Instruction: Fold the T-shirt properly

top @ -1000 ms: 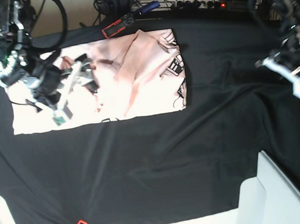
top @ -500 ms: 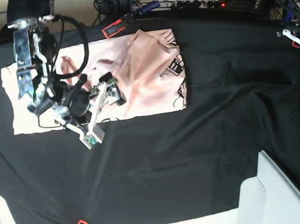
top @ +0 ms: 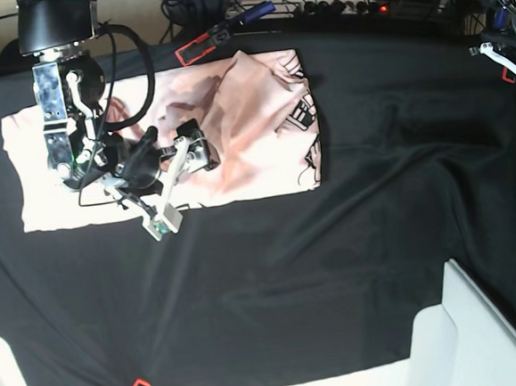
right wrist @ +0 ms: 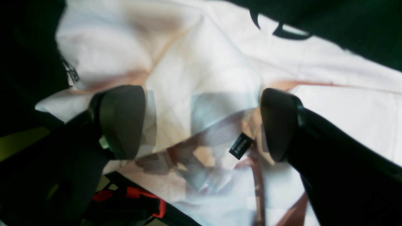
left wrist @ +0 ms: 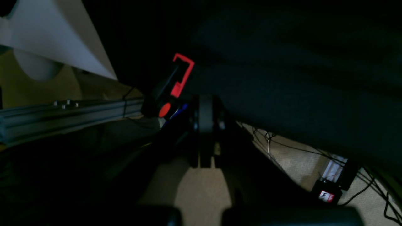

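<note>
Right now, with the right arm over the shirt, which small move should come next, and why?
Probably lower the right gripper onto the raised fold of the T-shirt and close. Its jaws stand open above the rumpled cloth and hold nothing, and the shirt is only partly folded on the black cloth.

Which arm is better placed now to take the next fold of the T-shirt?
Probably the right: the right gripper hangs open just over the T-shirt. The left gripper is shut, off beyond the cloth edge.
</note>
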Available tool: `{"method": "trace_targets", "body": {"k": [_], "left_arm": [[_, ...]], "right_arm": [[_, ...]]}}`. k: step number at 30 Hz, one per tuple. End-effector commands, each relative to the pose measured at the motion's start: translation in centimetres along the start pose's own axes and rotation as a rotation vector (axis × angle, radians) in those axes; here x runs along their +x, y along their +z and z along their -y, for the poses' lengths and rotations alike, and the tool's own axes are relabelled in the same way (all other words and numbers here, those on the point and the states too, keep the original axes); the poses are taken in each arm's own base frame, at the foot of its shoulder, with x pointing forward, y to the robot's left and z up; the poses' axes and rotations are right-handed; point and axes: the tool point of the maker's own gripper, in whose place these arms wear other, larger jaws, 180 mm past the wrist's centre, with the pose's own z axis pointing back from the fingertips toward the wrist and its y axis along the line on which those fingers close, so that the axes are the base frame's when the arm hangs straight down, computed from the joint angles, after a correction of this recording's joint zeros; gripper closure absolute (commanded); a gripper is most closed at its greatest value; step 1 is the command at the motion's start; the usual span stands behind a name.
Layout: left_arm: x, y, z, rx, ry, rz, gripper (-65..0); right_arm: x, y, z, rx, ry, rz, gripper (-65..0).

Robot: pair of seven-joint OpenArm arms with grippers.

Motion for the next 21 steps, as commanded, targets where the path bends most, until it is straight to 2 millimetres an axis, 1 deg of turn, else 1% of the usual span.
{"method": "trace_targets", "body": {"k": [1,4,5,6,7,9,11,12,13,17,21], "left_arm": [[1.0,0.4,-0.9,0.028,-0.008,0.033,0.0],[0.9,0.3,-0.8,0.023,-0.007,0.033,0.0],[0.9,0.3,-0.8,0.023,-0.007,0.033,0.0],[0.9,0.3,-0.8,0.023,-0.007,0.033,0.0],[0.9,0.4,-0.8,0.023,-0.008,0.031,0.0],[0.8,0.3,-0.8,0.022,-0.007,0.031,0.0],[0.8,0.3,-0.8,0.022,-0.007,0.031,0.0],[0.7,0.3,-0.6,0.019,0.0,0.027,0.0],[0.4,0.3,-0.5,0.023,0.001,0.021,0.0],[0.1,0.3,-0.1,0.015,0.005,0.016,0.0],[-0.2,0.3,0.2,0.011,0.017,0.01,0.0]], "right_arm": [[1.8,0.4,-0.2,0.011,0.012,0.054,-54.1],[1.8,0.4,-0.2,0.011,0.012,0.054,-53.8],[1.8,0.4,-0.2,0.011,0.012,0.054,-52.1],[1.8,0.3,-0.3,0.012,0.011,0.055,-48.3],[1.8,0.4,-0.2,0.011,0.01,0.055,-43.7],[1.8,0.4,-0.2,0.01,0.009,0.056,-27.7],[2.1,0.4,-0.1,0.009,0.012,0.059,-13.1],[2.0,0.4,-0.1,0.009,0.012,0.055,-7.7],[2.1,0.3,0.0,0.009,0.011,0.053,-5.9],[2.1,0.3,0.1,0.006,0.019,0.052,-5.5],[3.3,0.8,1.0,-0.019,0.039,0.065,-5.5]]}}
